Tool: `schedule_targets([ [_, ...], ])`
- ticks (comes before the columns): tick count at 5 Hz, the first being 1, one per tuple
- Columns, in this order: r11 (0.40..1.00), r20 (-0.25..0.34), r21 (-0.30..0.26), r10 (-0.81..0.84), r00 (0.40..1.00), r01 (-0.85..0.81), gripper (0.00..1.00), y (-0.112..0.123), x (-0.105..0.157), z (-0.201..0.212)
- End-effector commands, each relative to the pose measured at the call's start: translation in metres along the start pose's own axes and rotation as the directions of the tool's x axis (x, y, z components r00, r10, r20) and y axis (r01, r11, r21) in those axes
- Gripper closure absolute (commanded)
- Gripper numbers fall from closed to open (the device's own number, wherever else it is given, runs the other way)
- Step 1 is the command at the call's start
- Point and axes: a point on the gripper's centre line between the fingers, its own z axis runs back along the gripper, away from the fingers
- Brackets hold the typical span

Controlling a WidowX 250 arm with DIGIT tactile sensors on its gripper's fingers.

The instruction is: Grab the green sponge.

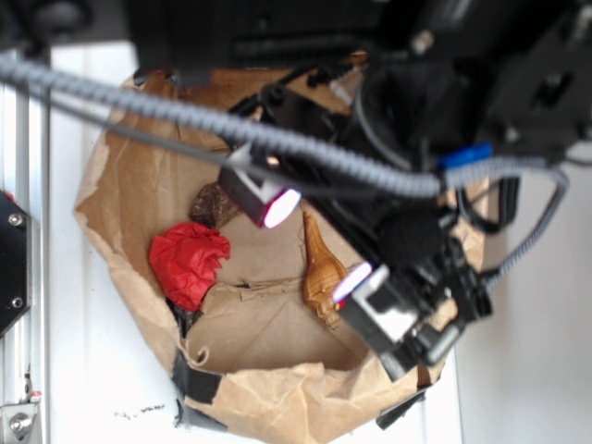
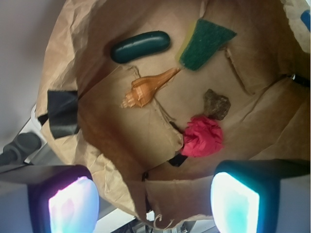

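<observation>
Up above the paper-lined tray, the gripper (image 2: 154,201) hangs with its two glowing pads spread wide apart and nothing at all between them. One pad (image 2: 73,206) shows pinkish, the other (image 2: 234,204) teal, in the wrist view. In the exterior view the same claw (image 1: 319,245) sits over the middle of the crumpled brown paper (image 1: 268,333), with a lot of black arm and grey cable blocking the top right.

Closest under the fingers in the wrist view is a crumpled red wad (image 2: 203,137), and touching it on the far side is a small brown rocky lump (image 2: 216,104). Just past those, near the centre, lies an orange spiral shell (image 2: 146,88), pointy end aimed toward the green sponge (image 2: 204,42). The sponge sits at the far edge of the paper, dark green rough face up, thin yellow foam strip along one side, well apart from the claw. Beside it is a smooth dark green capsule thing (image 2: 141,46). Black tape (image 2: 63,112) patches the paper's edge.
</observation>
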Motion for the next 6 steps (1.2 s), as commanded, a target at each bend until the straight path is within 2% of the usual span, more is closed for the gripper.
schedule_targets([
  [1, 1.0, 0.036, -0.022, 0.001, 0.999, 0.0, 0.0, 0.007, 0.001, 0.009],
  [2, 0.991, 0.096, -0.028, -0.131, 0.987, 0.134, 0.0, 0.026, 0.0, 0.005],
  [4, 0.986, 0.243, -0.104, -0.105, 0.964, 0.133, 0.0, 0.044, -0.004, 0.003],
  [5, 0.984, 0.286, -0.079, -0.131, 0.949, 0.16, 0.0, 0.043, 0.011, -0.001],
  [6, 0.996, 0.325, -0.019, -0.081, 0.942, 0.092, 0.0, 0.049, 0.025, -0.013],
])
